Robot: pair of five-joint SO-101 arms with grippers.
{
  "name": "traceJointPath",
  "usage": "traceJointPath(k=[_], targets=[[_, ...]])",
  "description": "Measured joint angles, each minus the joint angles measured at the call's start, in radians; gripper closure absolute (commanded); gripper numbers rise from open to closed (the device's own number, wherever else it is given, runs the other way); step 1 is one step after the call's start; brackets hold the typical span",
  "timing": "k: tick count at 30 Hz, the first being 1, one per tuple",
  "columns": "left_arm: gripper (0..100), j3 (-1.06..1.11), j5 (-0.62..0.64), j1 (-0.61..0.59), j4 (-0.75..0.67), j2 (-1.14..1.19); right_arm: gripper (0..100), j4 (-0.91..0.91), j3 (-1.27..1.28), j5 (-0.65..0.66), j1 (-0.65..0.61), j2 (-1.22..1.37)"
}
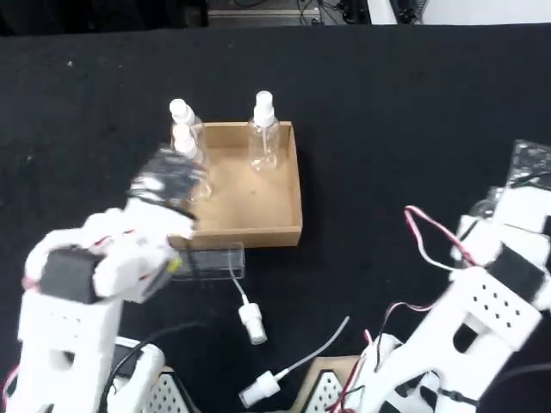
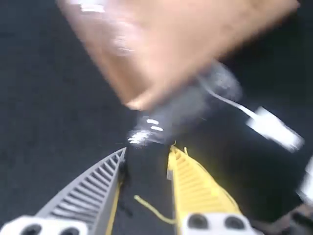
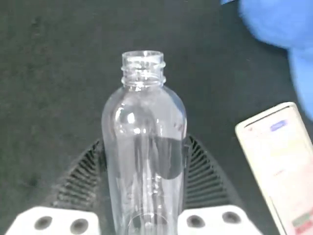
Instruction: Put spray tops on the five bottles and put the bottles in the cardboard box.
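Note:
The cardboard box [image 1: 258, 225] stands mid-table with three capped bottles upright in it: one [image 1: 263, 131] at the back right, two [image 1: 184, 129] at its left wall. A clear uncapped bottle [image 1: 211, 261] lies on the cloth just in front of the box. My left gripper [image 1: 179, 265] is at that bottle's left end; its own view shows it open [image 2: 146, 152], the lying bottle [image 2: 181, 105] just past the tips, the box [image 2: 186, 44] beyond. Two spray tops [image 1: 252, 323] [image 1: 261, 389] lie nearer the front. My right gripper [image 3: 144, 147] is shut on another uncapped bottle [image 3: 144, 112], far right [image 1: 489, 205].
The table is covered in black cloth [image 1: 387, 129]. A white card-like object [image 3: 279, 161] and something blue [image 3: 279, 24] lie beside the right gripper. A crinkled shiny part of the right gripper shows at the far right. Both arm bases and their wires crowd the front edge.

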Motion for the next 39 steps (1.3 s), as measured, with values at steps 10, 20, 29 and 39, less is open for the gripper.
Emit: traceJointPath(k=[10, 20, 29, 39], targets=[[76, 0.078, 0.130, 0.514, -0.091, 0.259, 98.7, 0.000, -0.313, 0.035, 0.170, 0.334], [75, 0.256, 0.288, 0.844, -0.394, 0.414, 98.7, 0.000, -0.552, 0.035, 0.273, 0.614], [75, 0.367, 0.328, 0.987, -0.529, 0.443, 98.7, 0.020, -0.787, 0.034, 0.331, 0.836], [75, 0.471, 0.333, 1.017, -0.580, 0.454, 98.7, 0.083, -0.905, 0.035, 0.344, 0.891]])
